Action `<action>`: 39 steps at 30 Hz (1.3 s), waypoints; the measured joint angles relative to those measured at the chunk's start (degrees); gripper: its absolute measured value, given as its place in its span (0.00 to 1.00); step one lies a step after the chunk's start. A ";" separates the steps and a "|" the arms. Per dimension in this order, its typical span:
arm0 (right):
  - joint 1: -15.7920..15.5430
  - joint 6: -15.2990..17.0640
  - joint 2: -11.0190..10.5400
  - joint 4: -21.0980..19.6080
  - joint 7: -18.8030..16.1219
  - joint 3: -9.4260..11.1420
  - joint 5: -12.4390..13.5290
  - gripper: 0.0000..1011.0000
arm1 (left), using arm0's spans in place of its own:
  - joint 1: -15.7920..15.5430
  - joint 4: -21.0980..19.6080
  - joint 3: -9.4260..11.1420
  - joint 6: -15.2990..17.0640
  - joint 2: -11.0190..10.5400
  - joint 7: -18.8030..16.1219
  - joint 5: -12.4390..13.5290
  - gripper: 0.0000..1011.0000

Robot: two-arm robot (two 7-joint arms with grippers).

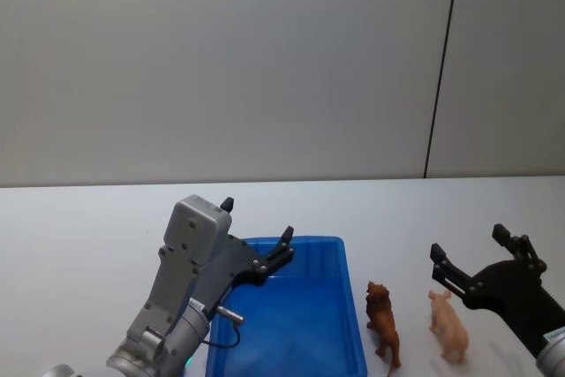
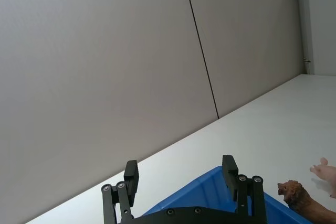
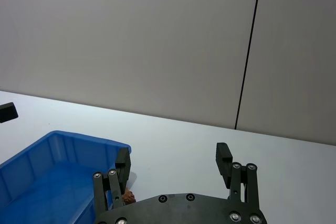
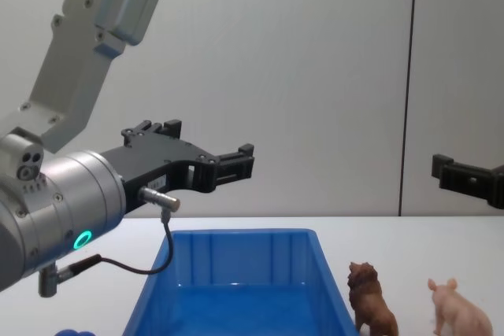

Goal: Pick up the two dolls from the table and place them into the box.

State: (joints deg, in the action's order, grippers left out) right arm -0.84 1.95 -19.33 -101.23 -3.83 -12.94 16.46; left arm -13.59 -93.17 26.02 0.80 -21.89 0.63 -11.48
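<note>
Status: neither doll has been lifted, and no grasp is in hand.

The lion (image 1: 384, 320) and the pig (image 1: 448, 324) are found standing upright on the worktop (image 1: 88, 218), on the robot's right of the box (image 1: 351, 306). The lion is just beside the box wall but apart from it, and the pig is a little further right. The box interior is seen bare and blue, with no figurine inside.

The left claw (image 1: 257, 220) is held raised above the far left part of the box, its fingers spread and nothing between them. The right claw (image 1: 468, 242) is held raised over the worktop just behind the pig, likewise spread and empty.

Both claws are judged to be kept high and wide so that a descent onto a small figure can be made without knocking it. As both dolls lie on the right side, the right claw is judged the better placed, with the pig as its nearest target. The lion's closeness to the box wall is noted as a risk: little room is left there for a finger.
</note>
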 joint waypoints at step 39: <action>0.11 1.48 -1.85 1.13 -2.05 1.48 0.75 0.99 | 0.00 0.00 0.00 0.00 0.00 0.00 0.00 0.99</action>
State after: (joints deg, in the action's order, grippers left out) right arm -0.73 3.43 -21.18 -100.10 -5.87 -11.46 17.21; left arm -13.58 -93.17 26.03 0.80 -21.89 0.63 -11.48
